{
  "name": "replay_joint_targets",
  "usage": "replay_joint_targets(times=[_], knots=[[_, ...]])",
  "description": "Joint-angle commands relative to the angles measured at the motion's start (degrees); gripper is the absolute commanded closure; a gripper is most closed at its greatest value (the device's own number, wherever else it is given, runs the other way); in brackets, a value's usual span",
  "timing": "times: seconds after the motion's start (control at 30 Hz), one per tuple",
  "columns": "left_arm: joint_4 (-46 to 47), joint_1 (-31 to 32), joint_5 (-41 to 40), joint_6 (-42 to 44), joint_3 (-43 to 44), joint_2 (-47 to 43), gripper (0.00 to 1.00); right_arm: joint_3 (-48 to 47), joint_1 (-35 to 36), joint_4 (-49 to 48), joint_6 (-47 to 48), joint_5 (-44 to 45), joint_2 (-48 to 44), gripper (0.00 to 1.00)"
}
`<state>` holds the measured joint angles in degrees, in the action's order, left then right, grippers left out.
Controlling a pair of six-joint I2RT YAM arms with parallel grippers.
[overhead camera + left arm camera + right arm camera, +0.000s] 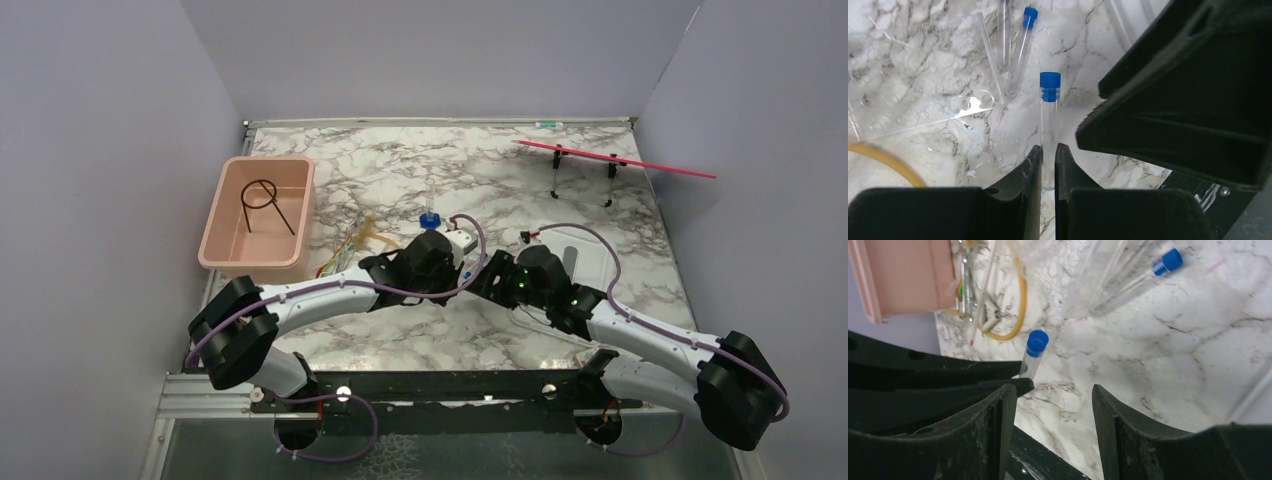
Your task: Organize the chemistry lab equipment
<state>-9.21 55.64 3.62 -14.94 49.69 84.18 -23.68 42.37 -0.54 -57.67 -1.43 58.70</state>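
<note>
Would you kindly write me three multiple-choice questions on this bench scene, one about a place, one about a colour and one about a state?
1. Where is the black wire ring?
A) hanging on the far rack
B) inside the pink tub
C) on the floor

2. What colour is the cap of the tube held by the left gripper?
A) red
B) white
C) blue

3. How are the fingers of the right gripper?
A) open, holding nothing
B) shut on a beaker
C) shut on nothing

Answers:
1 B, the ring lies on the tub's floor.
2 C, the blue cap stands beyond the closed fingers.
3 A, bare tabletop shows in the wide gap between them.
</note>
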Motion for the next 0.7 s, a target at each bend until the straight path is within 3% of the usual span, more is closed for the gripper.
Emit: replay_joint_targets(times=[0.0,0.23,0.67], knots=[[4.2,-0.3,-1.7,1.8,-1.7,-5.4,0.94,-4.9,-1.9,-2.2,-2.5,-4.9,1.8,0.38],[4.8,-1.8,-2.4,1.7,-3.5,-10.0,0.94,-6.6,-4.1,-7.4,-4.8,-6.5,4.9,0.47],[5.0,-2.5,-2.5,1.6,-3.5,-9.9,0.94,-9.7,-4.7,-9.1,-4.1,-10.5,9.4,0.57]])
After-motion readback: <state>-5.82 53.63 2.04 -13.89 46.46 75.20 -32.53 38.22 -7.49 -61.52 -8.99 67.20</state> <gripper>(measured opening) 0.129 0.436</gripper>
